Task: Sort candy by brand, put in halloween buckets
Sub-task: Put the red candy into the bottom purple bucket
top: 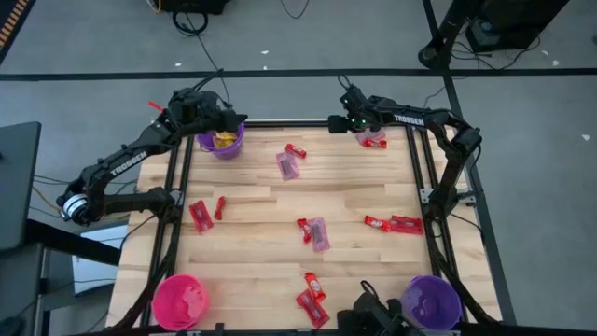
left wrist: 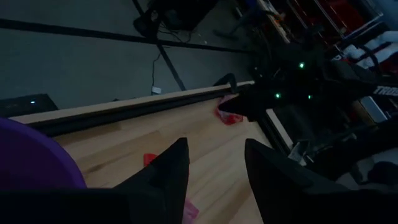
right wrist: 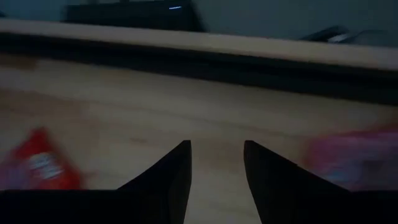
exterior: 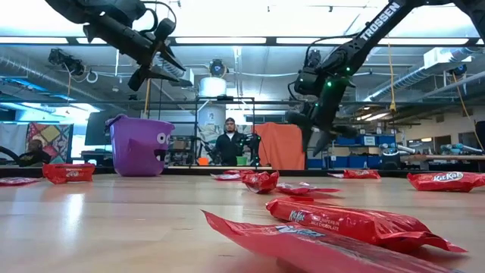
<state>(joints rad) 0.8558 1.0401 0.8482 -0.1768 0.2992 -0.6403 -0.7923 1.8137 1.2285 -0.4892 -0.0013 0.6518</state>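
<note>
From above, the left hand hangs over the purple bucket at the worktop's far left, yellow packets inside it, fingers parted and empty. The right hand hovers at the far right beside red bars, likewise parted, holding nothing. A pink bucket and second purple bucket stand at the near corners. Only the low view shows a person beyond the table.

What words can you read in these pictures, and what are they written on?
"TROSSEN": on the left arm.
"TROSSEN": on the right arm.
"KitKat": on the red bar at the right of the low view.
"KitKat": on the nearer red bar; its smaller print partly reads "milk chocolate".
The other candy wrappers are too blurred or small to read.
</note>
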